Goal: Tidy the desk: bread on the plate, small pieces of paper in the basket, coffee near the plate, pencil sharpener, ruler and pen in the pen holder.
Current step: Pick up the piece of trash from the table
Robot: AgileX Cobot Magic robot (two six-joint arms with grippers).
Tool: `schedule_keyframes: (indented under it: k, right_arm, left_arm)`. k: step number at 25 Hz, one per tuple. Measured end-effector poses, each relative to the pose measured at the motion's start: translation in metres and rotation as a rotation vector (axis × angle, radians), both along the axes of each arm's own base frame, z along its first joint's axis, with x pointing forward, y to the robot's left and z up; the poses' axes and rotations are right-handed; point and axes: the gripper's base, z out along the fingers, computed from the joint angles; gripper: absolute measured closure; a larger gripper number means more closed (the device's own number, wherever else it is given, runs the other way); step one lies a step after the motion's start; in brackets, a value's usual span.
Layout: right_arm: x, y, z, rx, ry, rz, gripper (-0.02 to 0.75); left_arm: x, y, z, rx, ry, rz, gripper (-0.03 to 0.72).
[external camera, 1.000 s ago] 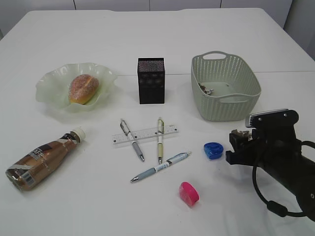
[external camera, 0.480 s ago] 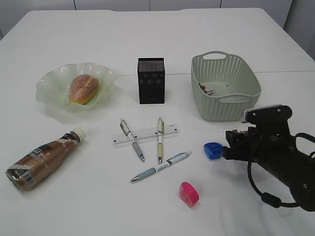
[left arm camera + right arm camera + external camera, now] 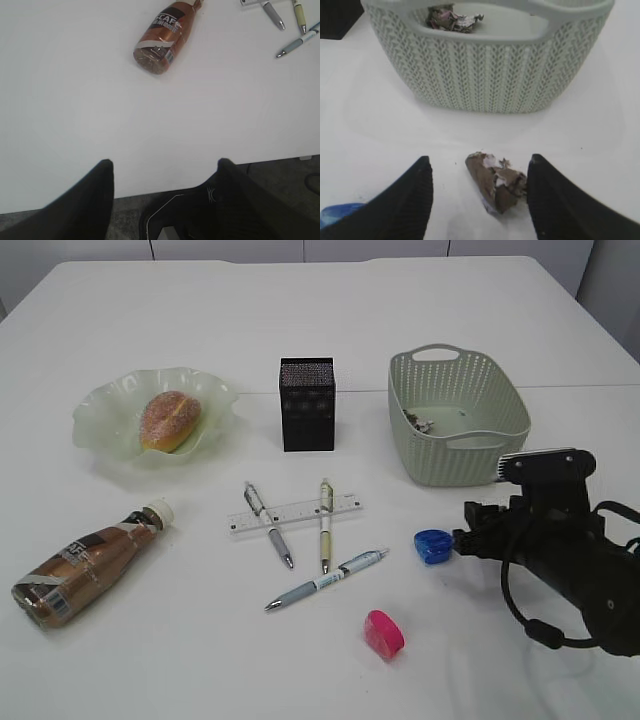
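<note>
Pincer work at the near right of the large plain white desk (image 3: pixel 420 300): the right pincer (image 3: pixel 480 192) sits low with its two black jaws spread apart around a small crumpled scrap of brown and white paper (image 3: pixel 496 187) lying on the surface, nothing yet gripped, apparently lined up so that a squeeze would catch the scrap. Just beyond it stands the grey-green oblong plastic basket with woven-look sides (image 3: pixel 485 85), where another crumpled scrap (image 3: pixel 451 20) already lies, so the lift to come looks short. The left pincer (image 3: pixel 162 200) hangs at the desk's near left edge, jaws wide and empty, apart from everything. The sugar-dusted golden-brown bun (image 3: pixel 166 420) rests on the pale green ruffled glass plate (image 3: pixel 105 400) at far left, that part seemingly settled. The brown plastic coffee bottle with a white cap (image 3: pixel 85 562) lies on its side near the left front, some way nearer than the plate, and probably needs moving closer. Between them, at centre, the small black square mesh pen holder (image 3: pixel 307 403) stands empty as far as can be seen; in front of it the short clear plastic ruler (image 3: pixel 293 513) lies crossed by two pens (image 3: pixel 268 524), with a third pen (image 3: pixel 326 580) nearer. A blue sharpener (image 3: pixel 433 545) sits just left of the right arm, a pink one (image 3: pixel 384 632) nearer the front edge.
</note>
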Motion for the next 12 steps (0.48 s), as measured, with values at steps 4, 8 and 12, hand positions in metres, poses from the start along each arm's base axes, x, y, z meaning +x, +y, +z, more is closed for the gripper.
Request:
schedule_keyframes:
  k: [4,8,12]
  right_arm:
    - [0.007,0.002,0.001,-0.001,-0.003,0.0,0.27]
    - [0.007,0.0,-0.004,-0.002,0.016,-0.021,0.27]
    - [0.006,-0.001,-0.009,-0.015,0.041,-0.034,0.27]
  left_arm:
    - [0.0,0.0,0.0,0.0,0.0,0.0,0.228]
    - [0.0,0.0,0.0,0.0,0.0,0.0,0.228]
    - [0.0,0.0,0.0,0.0,0.0,0.001,0.228]
